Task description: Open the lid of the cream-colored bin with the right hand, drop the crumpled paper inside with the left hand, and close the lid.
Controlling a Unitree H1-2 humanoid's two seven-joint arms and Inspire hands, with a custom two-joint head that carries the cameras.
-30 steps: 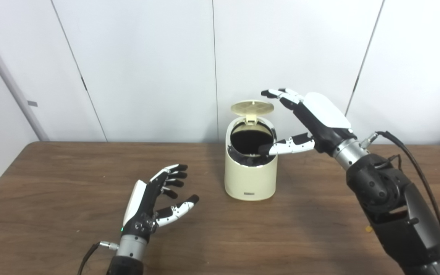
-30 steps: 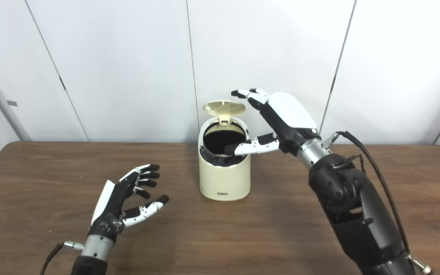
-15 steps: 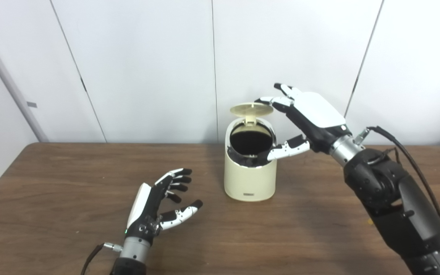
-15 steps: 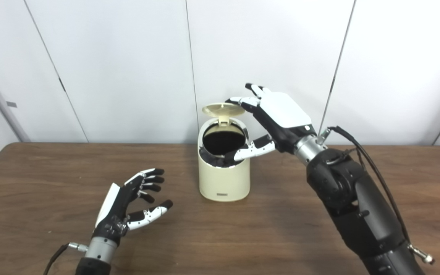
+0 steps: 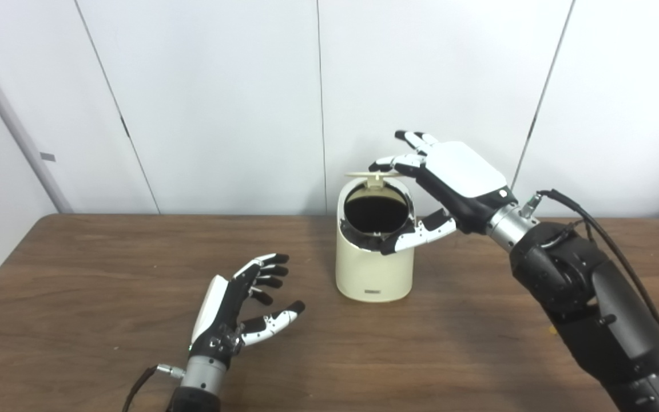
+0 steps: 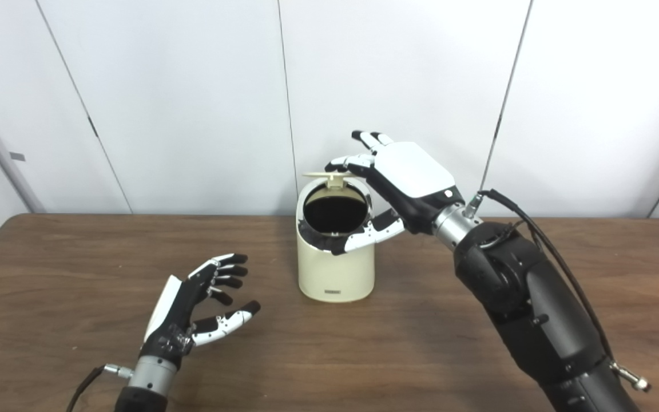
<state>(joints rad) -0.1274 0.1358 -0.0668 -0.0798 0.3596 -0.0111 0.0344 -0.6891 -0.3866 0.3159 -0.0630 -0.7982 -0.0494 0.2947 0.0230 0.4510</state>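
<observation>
cream bin upright, lid hinged level.

**What the views do not show**

The bin mouth is dark, so nothing inside can be made out. Its lid is seen nearly edge-on, with the right robot hand covering its right end; whether the fingers touch it is unclear. The small label low on the bin's front is too small to read. Both arms and the table are cut off by the picture edges.
</observation>
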